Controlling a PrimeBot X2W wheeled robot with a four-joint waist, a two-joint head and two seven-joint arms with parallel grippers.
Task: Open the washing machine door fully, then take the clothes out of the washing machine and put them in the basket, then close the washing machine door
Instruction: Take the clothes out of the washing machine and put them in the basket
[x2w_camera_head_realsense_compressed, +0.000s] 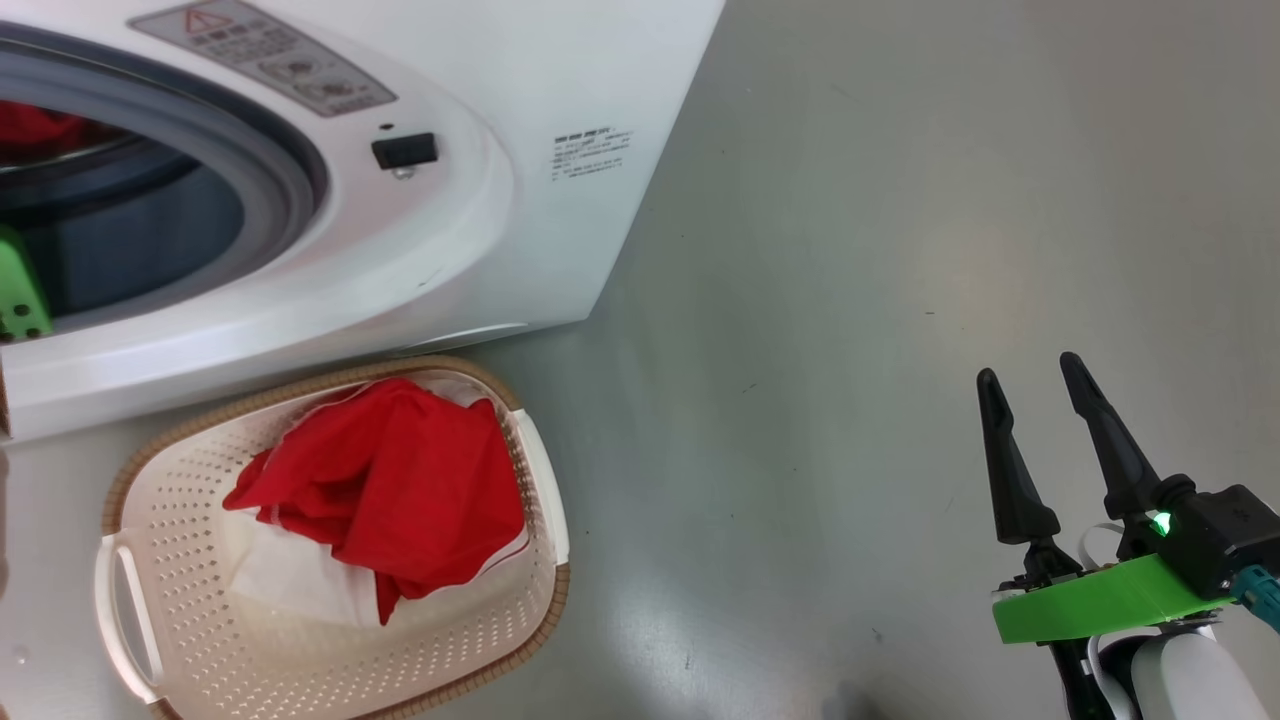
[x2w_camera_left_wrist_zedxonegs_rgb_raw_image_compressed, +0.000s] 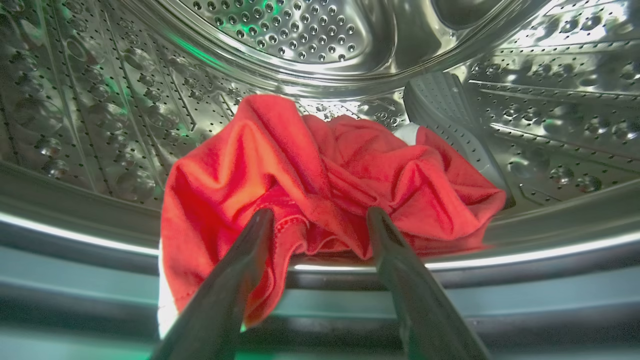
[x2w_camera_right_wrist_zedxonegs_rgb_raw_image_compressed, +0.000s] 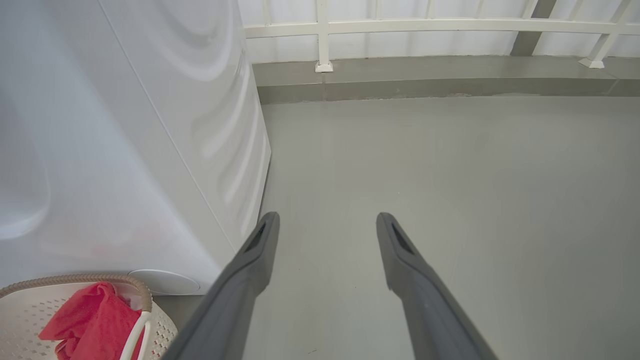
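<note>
Inside the steel drum, the left gripper has its two dark fingers spread wide, one tip on either side of a fold in the red garment. The garment lies heaped on the drum's floor close to the front lip. Nothing is pinched; the fingers straddle the cloth, and I cannot tell whether the tips touch it. The wide spread suits soft fabric (a narrow gap would likely just shove the heap backward). Closing over a raised ridge should gather enough cloth to lift the whole piece. One corner of the garment, with a white edge, hangs over the lip toward the camera, so it should slide out with little drag.

From the head view, the washing machine shows its grey rubber ring uncovered. The basket sits on the floor just beside the machine's front, below the opening, which keeps the carry short. It holds red clothes with a white panel, bunched toward the machine-side end, leaving room nearer the robot.

The right gripper hangs over bare floor, well apart from the basket. Its fingers are likewise spread and empty, probably parked aside so the left arm's path stays free. Shutting the door is not yet due.
</note>
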